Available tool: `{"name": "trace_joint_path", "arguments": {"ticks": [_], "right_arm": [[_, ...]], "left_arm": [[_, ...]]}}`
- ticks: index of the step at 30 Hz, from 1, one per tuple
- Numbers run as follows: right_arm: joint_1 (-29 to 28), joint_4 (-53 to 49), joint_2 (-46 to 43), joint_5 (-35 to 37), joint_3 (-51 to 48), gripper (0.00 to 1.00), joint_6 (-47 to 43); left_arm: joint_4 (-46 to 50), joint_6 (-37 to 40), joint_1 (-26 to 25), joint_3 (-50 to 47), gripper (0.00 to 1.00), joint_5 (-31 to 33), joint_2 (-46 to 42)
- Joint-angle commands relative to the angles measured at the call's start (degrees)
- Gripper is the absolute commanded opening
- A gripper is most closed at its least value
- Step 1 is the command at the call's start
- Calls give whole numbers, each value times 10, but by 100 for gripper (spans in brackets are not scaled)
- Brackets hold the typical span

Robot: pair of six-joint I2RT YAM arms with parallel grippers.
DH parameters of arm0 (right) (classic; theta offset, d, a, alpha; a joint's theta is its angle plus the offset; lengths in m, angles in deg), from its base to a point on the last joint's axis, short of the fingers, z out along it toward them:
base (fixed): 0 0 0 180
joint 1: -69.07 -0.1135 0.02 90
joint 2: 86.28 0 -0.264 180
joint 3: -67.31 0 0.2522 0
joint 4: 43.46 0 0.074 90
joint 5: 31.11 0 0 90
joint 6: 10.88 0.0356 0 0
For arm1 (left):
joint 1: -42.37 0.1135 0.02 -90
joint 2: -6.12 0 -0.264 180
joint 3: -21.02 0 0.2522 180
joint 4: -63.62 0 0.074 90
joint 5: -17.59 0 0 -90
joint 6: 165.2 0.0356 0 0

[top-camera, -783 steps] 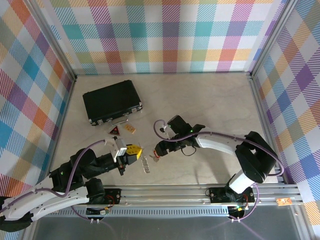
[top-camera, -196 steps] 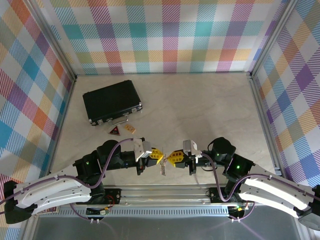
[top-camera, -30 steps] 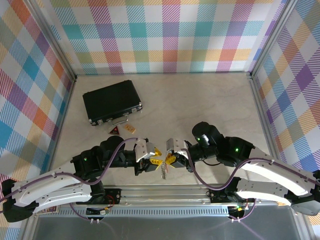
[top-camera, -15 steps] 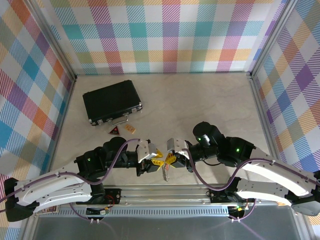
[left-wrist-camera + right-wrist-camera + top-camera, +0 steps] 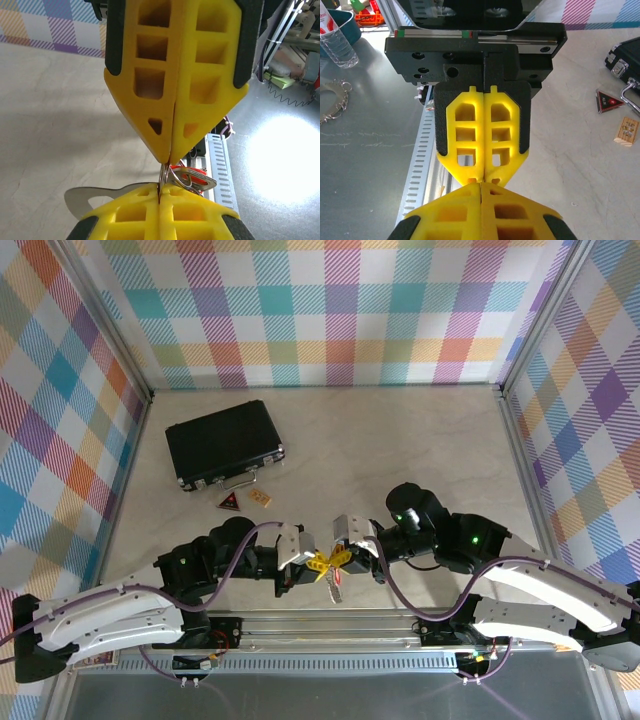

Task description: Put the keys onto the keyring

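One black case (image 5: 224, 443) is lying shut near the desk's (image 5: 400, 440) back-left corner, its contents hidden. Two tags, a triangular tag (image 5: 229, 502) and a tan tag (image 5: 261, 498), are lying just in front of it. At the front edge the left claw (image 5: 319, 562), newly closed, is pinching the keyring (image 5: 332, 587). The right claw (image 5: 341, 557) is clamping it too, with one red-headed key (image 5: 196, 176) dangling against it.

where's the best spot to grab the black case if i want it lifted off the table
Take the thin metal handle on the near long edge of the black case, coming down from above on the arms' side. The case lies flat and closed on the table; its body looks too broad for two fingers, while the handle juts out clear of it.
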Motion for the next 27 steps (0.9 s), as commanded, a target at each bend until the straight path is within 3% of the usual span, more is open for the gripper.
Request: {"name": "trace_joint_path", "arguments": {"ticks": [1,3,6,9,18,27], "right_arm": [[-4,9,-6,-27,7,0,2],[-4,14,-12,-30,4,4,10],[-4,26,-21,-27,-3,27,22],[-4,37,-30,-31,-5,38,33],[-4,65,-32,-31,-6,43,54],[-4,80,-8,-31,-10,38,57]], "left_arm": [[-28,-2,-3,-5,0,18,-29],[-33,-4,-3,-8,0,22,-42],[-38,-4,-3,-8,0,25,-56],[-36,0,-3,-3,0,25,-63],[-36,5,-3,5,0,16,-66],[-53,-2,-3,1,0,11,-71]]}}
